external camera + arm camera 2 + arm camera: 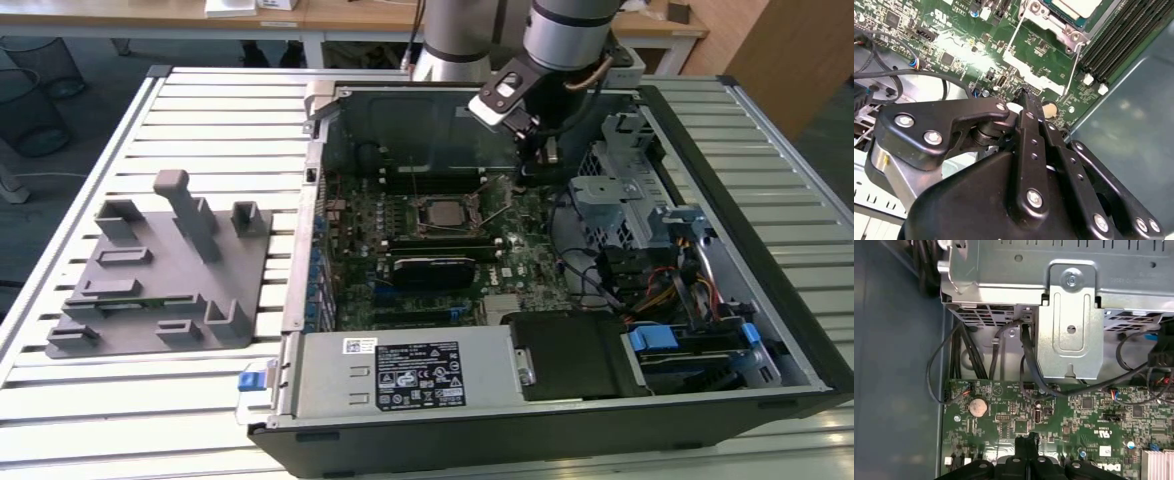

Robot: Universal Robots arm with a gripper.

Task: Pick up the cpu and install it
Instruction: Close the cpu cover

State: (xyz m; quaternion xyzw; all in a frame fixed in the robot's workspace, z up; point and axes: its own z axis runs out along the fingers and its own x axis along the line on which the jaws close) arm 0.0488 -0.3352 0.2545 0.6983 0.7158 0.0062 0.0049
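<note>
My jaws are pressed together, holding nothing, low over the motherboard point(1079, 415). The cpu point(438, 213) sits in the socket point(1051, 22), on the exterior view's left of me, not touched.

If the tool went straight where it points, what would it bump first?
Probably the green motherboard, near the round coin battery. How far the tool is above it is hard to tell.
</note>
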